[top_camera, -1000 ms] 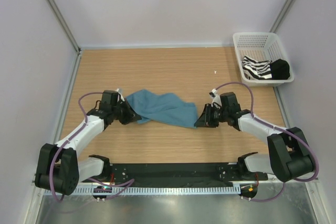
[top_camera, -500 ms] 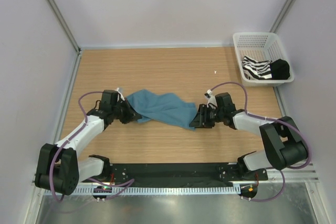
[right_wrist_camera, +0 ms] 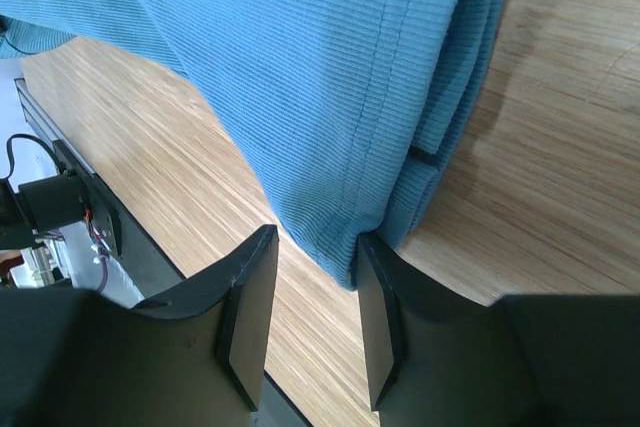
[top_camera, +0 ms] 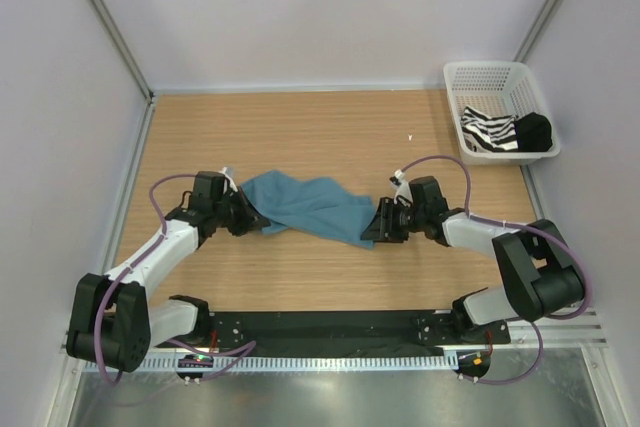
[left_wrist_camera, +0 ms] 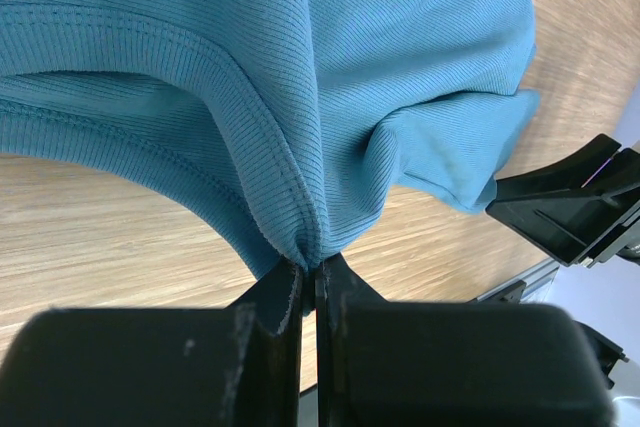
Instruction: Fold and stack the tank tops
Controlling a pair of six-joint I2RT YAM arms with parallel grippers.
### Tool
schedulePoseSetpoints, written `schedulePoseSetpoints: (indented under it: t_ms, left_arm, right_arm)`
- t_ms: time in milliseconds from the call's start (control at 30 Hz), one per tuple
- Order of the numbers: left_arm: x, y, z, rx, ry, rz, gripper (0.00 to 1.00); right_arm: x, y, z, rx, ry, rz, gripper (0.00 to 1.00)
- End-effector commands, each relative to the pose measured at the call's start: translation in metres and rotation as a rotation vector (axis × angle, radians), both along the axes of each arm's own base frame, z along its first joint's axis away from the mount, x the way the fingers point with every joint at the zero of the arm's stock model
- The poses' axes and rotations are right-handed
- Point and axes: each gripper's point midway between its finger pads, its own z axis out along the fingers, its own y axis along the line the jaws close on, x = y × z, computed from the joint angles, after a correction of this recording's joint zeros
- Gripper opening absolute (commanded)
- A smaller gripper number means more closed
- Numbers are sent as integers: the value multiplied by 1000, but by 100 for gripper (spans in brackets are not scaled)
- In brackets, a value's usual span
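Teal-blue ribbed cloth tank top [top_camera: 305,205], centre of the top view, long axis running left to right between both claws. We noted the left gripper [top_camera: 250,219] pinching its left end. The right gripper [top_camera: 380,227] was spread, with the right hem loose between its jaws.

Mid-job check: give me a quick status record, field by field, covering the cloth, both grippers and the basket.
teal tank top: bunched on the table between the two grippers, not folded
left gripper: shut, pinching one end of the teal tank top
right gripper: jaws apart, with the opposite hemmed edge hanging between the fingers, not pinched
striped tank top: crumpled in the basket, beside a black item
basket position: far right corner of the table
stack: not started
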Motion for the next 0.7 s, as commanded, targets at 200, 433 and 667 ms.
schedulePoseSetpoints:
  t_ms: [200,433,667]
  left_arm:
    - [7,-4,10,-21,-50,-23,0]
    - [12,-6,17,-28,-59,-29,0]
    - [63,-18,75,-154,-134,-33,0]
  right_arm:
    - [3,15,11,52,-37,39,37]
    - [18,16,45,49,-95,26,1]
    - [100,2,104,48,-172,-100,1]
